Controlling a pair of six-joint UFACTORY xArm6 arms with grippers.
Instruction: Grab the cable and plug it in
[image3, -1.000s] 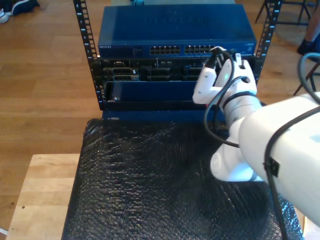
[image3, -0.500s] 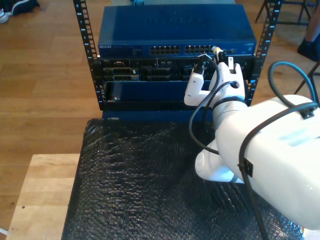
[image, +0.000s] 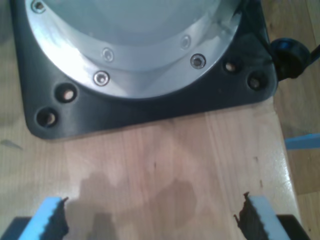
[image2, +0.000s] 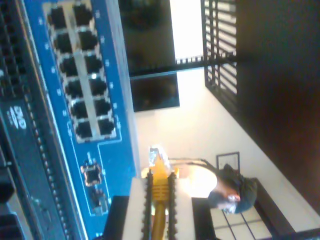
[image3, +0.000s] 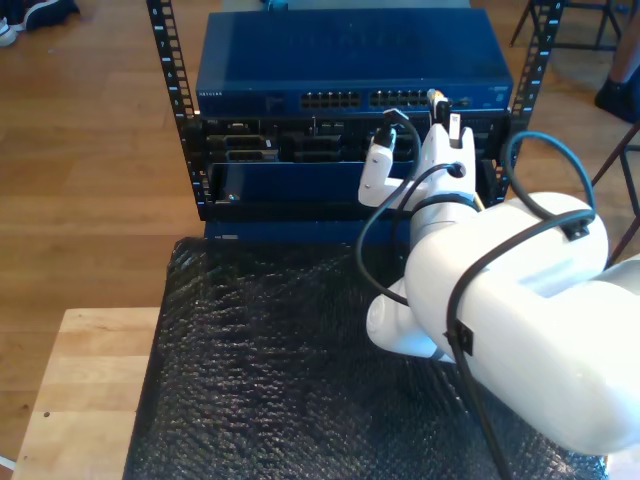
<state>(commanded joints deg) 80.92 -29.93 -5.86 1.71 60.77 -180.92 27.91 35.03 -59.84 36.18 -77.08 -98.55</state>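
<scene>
We see a glossy white plastic arm (image3: 520, 300), a crinkled shiny black mat (image3: 280, 370), a pale matt wooden desk (image3: 80, 390) and a brushed metal flange (image: 135, 45).

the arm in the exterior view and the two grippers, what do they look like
The arm has a bulky, glossy white rounded shell with thick black cables looping along it. My second gripper has white fingers with dark ridged inner pads. My first gripper has light blue fingertips with black serrated pads.
</scene>
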